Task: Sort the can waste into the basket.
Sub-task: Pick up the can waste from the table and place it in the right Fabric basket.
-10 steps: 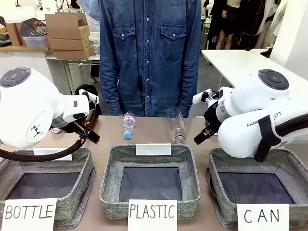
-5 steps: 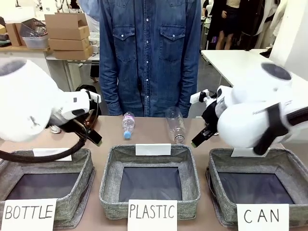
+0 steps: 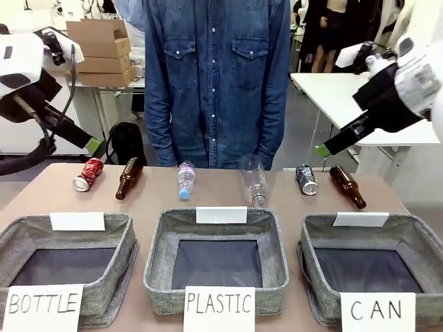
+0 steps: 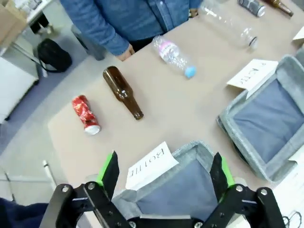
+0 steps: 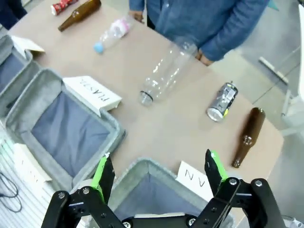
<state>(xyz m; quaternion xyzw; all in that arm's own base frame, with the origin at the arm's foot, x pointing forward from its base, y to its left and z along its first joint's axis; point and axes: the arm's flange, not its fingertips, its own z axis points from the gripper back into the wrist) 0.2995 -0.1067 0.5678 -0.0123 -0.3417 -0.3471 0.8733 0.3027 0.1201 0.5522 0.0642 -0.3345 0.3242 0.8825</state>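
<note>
Left tool (image 4: 165,166) and right tool (image 5: 158,161) rising clear of table (image 3: 152,197) since moment ago, jaws wide apart, gripping nothing; uncovering red can (image 3: 88,173) lying far left, dark can (image 3: 306,179) lying just behind CAN basket (image 3: 415,238); basket holding nothing, sorting not yet starting

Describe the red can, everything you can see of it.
The red can is small and metal-looking, red with pale print and silver ends, and its body is dented. It lies on its side on the table, at the far left, beyond the BOTTLE bin. A brown bottle lies beside it, not touching. Nothing but the table touches it.
</note>
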